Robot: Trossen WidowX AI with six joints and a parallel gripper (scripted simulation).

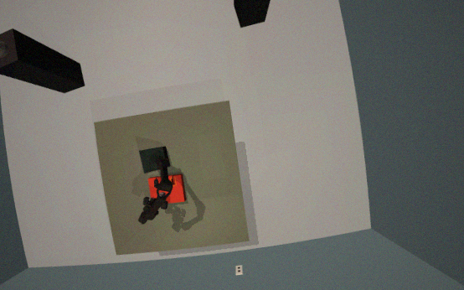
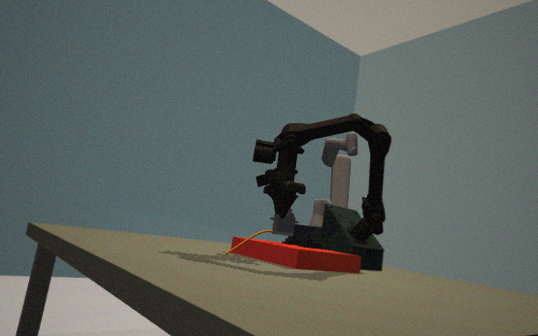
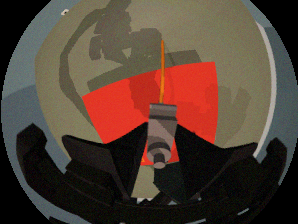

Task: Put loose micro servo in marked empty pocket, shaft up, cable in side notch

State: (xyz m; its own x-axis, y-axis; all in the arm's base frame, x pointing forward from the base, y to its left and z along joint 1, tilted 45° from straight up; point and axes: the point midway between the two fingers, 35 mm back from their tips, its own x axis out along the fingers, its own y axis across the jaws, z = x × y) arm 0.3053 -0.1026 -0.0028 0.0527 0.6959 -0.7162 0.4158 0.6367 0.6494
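Grey micro servo [image 3: 161,129] sits clamped in the pincer [image 3: 160,152], its underside hidden above the red deck [image 3: 193,92].

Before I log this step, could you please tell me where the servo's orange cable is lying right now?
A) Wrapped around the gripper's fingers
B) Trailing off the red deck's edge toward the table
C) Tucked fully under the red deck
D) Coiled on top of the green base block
B: in the exterior view the orange cable arcs from the grey micro servo, clamped in the gripper, past the edge of the red deck toward the table.
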